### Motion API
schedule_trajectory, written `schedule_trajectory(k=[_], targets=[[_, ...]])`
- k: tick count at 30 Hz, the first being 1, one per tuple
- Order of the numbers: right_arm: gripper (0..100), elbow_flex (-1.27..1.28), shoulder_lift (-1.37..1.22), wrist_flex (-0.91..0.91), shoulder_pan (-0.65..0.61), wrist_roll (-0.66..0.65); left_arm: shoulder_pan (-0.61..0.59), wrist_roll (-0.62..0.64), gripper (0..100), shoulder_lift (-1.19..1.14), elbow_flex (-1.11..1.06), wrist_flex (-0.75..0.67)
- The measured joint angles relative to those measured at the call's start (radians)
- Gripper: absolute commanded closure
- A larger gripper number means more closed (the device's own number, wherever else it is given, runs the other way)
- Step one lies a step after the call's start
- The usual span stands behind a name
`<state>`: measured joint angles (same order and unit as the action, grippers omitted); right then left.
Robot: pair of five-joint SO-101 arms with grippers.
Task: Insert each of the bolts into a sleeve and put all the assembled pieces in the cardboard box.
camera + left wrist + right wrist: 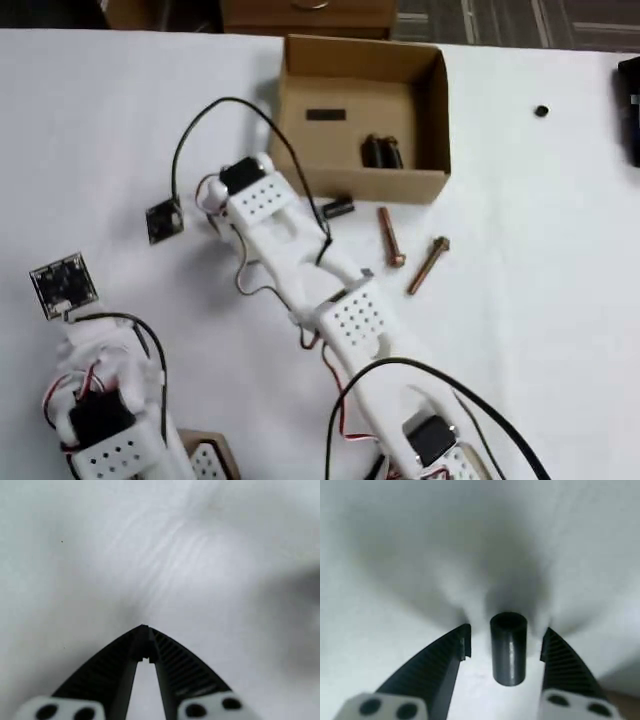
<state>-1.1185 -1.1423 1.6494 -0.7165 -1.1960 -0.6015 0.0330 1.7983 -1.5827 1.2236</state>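
My right gripper (506, 631) is open and low over the white table, one finger on each side of a black sleeve (509, 647) lying between them; neither finger touches it. My left gripper (144, 630) is shut on nothing above bare tabletop. In the high view two copper-coloured bolts (390, 237) (428, 265) lie loose in front of the cardboard box (300, 110), which holds dark sleeves (381, 151). Another black sleeve (338, 207) rests by the box's front wall, right beside the right arm (270, 215). The left arm (100, 410) sits at the near left.
A small black piece (541, 111) lies far right on the table. A dark object (630, 95) sits at the right edge. The right arm's cables (200, 125) loop beside the box. A brown block (205, 455) sits by the left arm's base.
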Motion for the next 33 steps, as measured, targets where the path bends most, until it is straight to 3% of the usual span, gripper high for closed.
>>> schedule_trajectory(k=[5,14,17,19,25,29,33], targets=[[98.7,-0.048,-0.025,-0.012,0.002,0.0,0.0,0.0,98,0.0,0.0,0.0],[98.0,-0.109,-0.032,0.0,0.006,0.0,0.0,0.0,98,0.0,0.002,0.0],[98.0,-0.189,-0.032,0.008,0.02,0.061,0.005,0.003,98,0.0,0.034,0.018],[98.0,-0.262,-0.015,0.008,0.048,0.155,0.075,0.026,98,0.002,0.097,0.038],[97.9,-0.428,0.08,0.028,0.206,0.45,0.439,0.146,98,-0.071,0.172,-0.025],[97.9,-0.497,0.163,0.095,0.331,0.615,0.569,0.252,98,-0.278,0.296,-0.124],[97.9,-0.499,0.261,0.103,0.416,0.695,0.684,0.354,98,-0.614,0.532,-0.115]])
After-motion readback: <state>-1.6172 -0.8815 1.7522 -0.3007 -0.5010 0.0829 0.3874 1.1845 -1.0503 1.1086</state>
